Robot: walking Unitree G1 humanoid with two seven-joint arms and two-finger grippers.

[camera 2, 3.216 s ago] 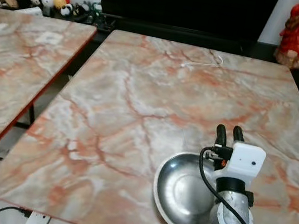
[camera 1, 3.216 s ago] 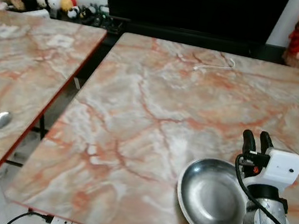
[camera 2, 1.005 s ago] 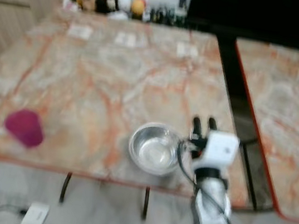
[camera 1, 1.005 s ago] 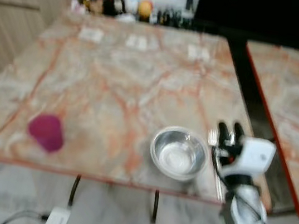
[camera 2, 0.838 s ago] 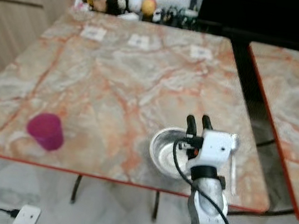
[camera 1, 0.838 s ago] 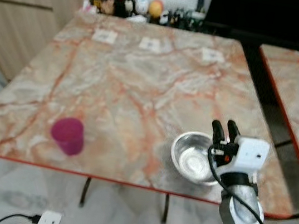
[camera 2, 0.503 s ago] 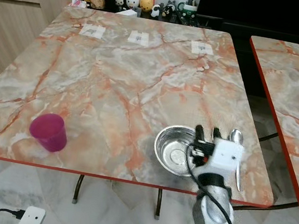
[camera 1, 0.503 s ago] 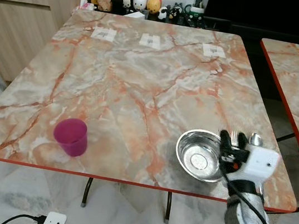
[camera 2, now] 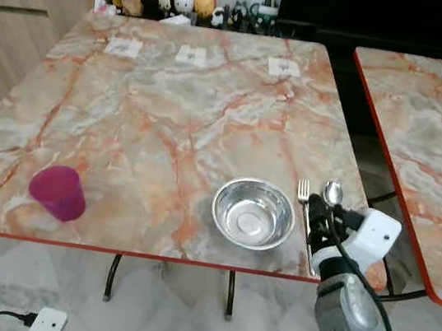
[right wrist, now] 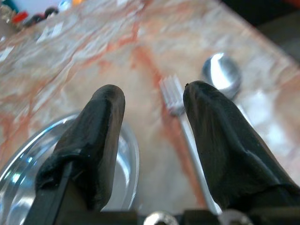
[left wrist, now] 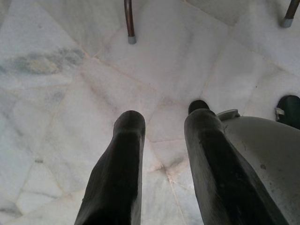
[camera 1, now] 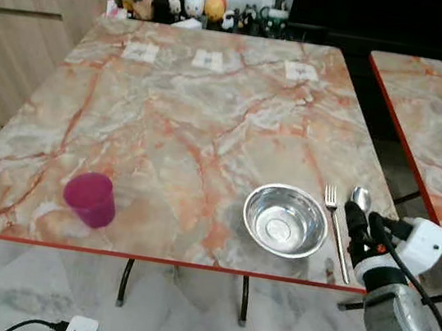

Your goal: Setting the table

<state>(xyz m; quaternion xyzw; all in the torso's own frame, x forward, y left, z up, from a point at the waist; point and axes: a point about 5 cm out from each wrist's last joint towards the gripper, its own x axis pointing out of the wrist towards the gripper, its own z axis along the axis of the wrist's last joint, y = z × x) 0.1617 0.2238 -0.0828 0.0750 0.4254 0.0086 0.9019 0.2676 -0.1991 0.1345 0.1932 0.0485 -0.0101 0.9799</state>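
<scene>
- Right tool (camera 1: 360, 220) hovers at the near right corner of the counter (camera 1: 211, 122), its two black fingers (right wrist: 101, 136) spread apart with nothing between them, just above the fork (camera 1: 336, 230) and spoon (camera 1: 361, 199).
- Steel bowl (camera 1: 285, 220) sits upright on the counter near its front edge; the fork lies just to the right of the bowl, tines pointing away from the robot, and the spoon lies just right of the fork.
- Pink cup (camera 1: 90, 199) stands upright well to the left of the bowl, also near the front edge.
- Three small white labels (camera 1: 209, 60) lie in a row far behind the bowl.
- Beyond the far edge, small figurines (camera 1: 195, 3) crowd a dark shelf.
- Counter top is orange-veined marble with a red rim; a second matching counter (camera 1: 437, 114) stands to the right of the bowl's counter, apart from it.
- Left tool (left wrist: 161, 136) hangs over the pale marble floor (left wrist: 56, 93), fingers parted and empty.
- White power strip (camera 1: 75, 330) is carried on the robot, above the floor.
</scene>
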